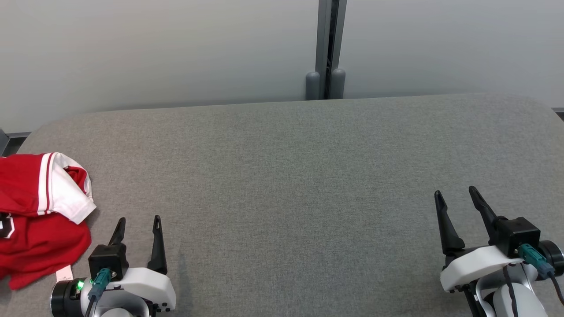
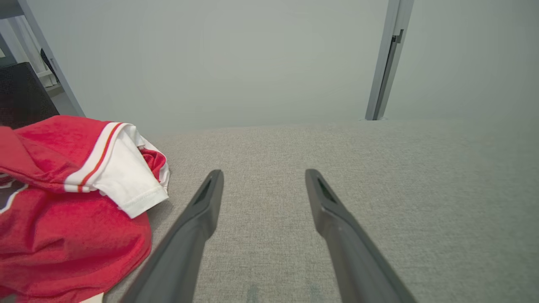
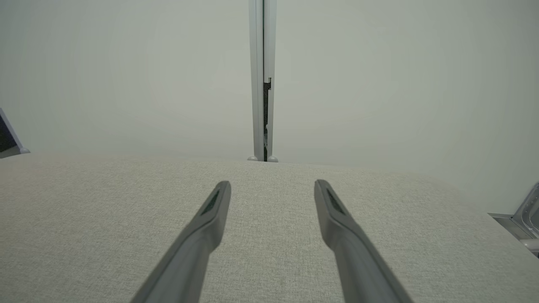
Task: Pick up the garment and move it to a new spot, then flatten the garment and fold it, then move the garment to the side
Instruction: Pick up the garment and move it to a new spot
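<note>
Nothing looks done yet: the garment (image 1: 35, 237) lies crumpled at the left edge of the worktop (image 1: 286, 176), just beside my left gripper (image 1: 139, 219). It and my right gripper (image 1: 454, 190) are spread, empty.

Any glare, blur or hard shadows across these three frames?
Head view: soft even light, no glare, a faint shadow beside the left tool on the table. Left wrist view: garment sharp, cropped at the frame's edge. Right wrist view: table's far edge bows from the wide lens.
</note>
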You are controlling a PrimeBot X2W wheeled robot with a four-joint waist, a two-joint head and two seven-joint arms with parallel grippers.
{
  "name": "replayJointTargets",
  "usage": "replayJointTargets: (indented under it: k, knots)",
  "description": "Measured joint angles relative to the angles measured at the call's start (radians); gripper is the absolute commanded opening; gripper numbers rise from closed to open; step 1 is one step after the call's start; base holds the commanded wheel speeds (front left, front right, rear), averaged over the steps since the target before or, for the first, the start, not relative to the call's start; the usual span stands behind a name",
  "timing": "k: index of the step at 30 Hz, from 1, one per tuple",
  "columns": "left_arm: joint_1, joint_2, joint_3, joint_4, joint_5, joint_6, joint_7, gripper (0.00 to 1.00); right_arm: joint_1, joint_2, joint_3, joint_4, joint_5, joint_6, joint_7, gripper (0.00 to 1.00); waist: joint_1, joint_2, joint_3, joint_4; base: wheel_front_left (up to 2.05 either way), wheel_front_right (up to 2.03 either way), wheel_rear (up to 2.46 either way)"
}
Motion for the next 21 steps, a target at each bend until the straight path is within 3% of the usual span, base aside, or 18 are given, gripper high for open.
replayJointTargets:
  k: [10, 21]
  knots:
    - [-0.012, 0.0, 0.007, -0.003, -0.035, 0.0, 0.0, 1.0, 0.0, -0.001, 0.029, 0.0, 0.028, 0.0, 0.0, 1.0, 0.0, 0.0, 0.006, 0.059, 0.0, 0.0, 0.0]
    - [-0.012, 0.001, 0.026, -0.004, -0.044, -0.005, -0.002, 1.0, -0.009, -0.001, 0.081, 0.008, 0.062, 0.0, 0.0, 1.0, 0.0, 0.0, 0.011, 0.215, 0.0, 0.0, 0.0]
